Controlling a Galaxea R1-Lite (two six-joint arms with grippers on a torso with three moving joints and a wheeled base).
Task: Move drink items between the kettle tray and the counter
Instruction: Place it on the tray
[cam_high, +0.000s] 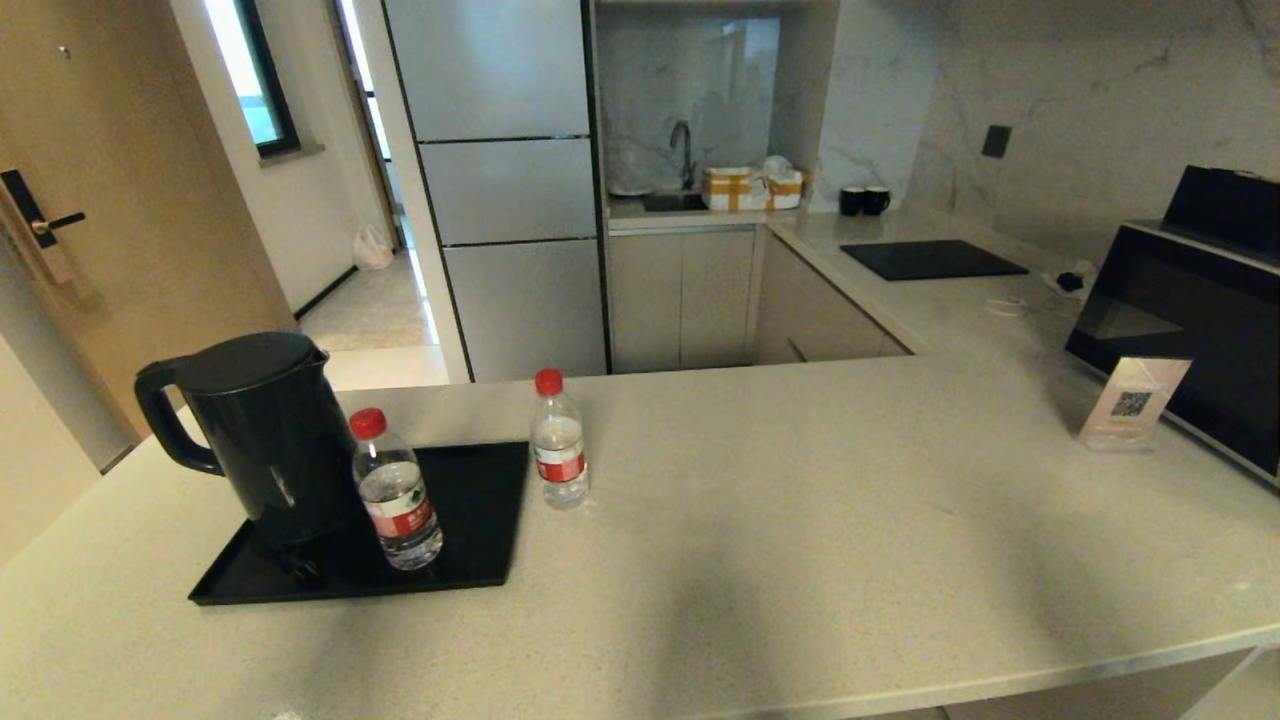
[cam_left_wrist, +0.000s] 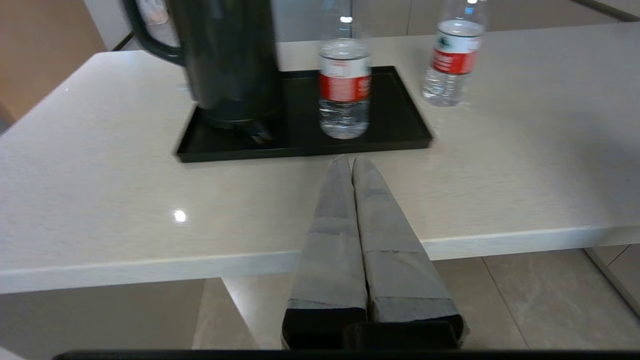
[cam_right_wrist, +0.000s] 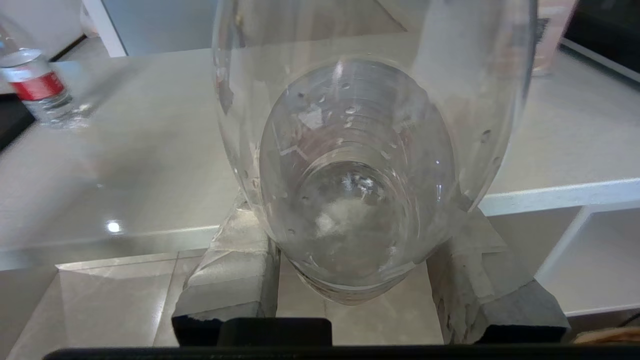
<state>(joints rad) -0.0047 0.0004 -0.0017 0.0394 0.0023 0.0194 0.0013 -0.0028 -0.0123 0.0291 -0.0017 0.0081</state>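
Note:
A black kettle (cam_high: 265, 430) stands on the kettle tray (cam_high: 480, 520) at the left of the counter (cam_high: 800, 520). One red-capped water bottle (cam_high: 397, 495) stands upright on the tray beside the kettle. A second bottle (cam_high: 558, 445) stands on the counter just off the tray's right edge. Neither arm shows in the head view. My right gripper (cam_right_wrist: 356, 205) is shut on a clear drinking glass, held before the counter's front edge. My left gripper (cam_left_wrist: 351, 160) is shut and empty, pointing at the tray (cam_left_wrist: 395, 120) from the counter's front edge.
A black appliance (cam_high: 1190, 340) and a small sign card (cam_high: 1135, 400) stand at the counter's right. Further back lie a flush black cooktop (cam_high: 930, 260), two black mugs (cam_high: 865, 200) and a sink. Bare countertop stretches between the tray and the card.

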